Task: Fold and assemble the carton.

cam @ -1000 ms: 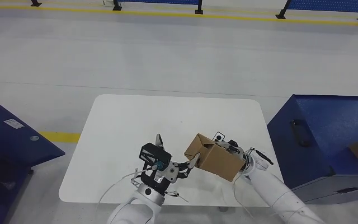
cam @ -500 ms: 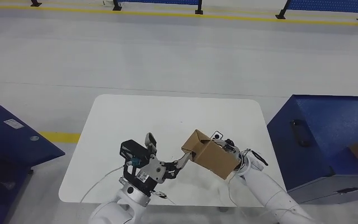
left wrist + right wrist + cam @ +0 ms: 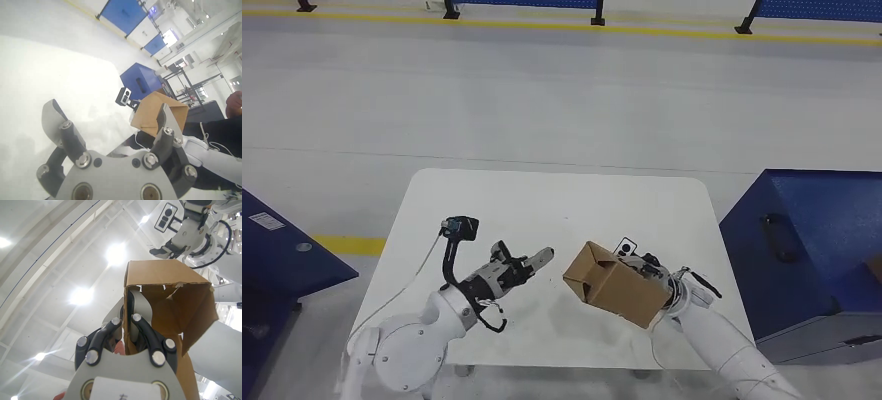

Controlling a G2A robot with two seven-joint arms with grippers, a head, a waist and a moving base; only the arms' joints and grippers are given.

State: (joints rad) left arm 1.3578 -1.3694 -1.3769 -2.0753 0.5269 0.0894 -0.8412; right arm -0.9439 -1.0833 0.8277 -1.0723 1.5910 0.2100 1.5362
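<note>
A: Status of the right gripper (image 3: 127,308), the one with grey metal fingers?
B: Clamped on one wall of the brown cardboard carton (image 3: 162,275), one finger inside and one outside.
A: And where is the carton?
B: Held tilted over the near right part of the rounded white table (image 3: 542,200), its folded-flap end facing the left gripper (image 3: 537,262).
A: How is that one?
B: Spread wide and holding nothing, over the table's near middle, near the carton but apart from it. A blue box-shaped bin (image 3: 802,250) stands beyond the table's right edge.
</note>
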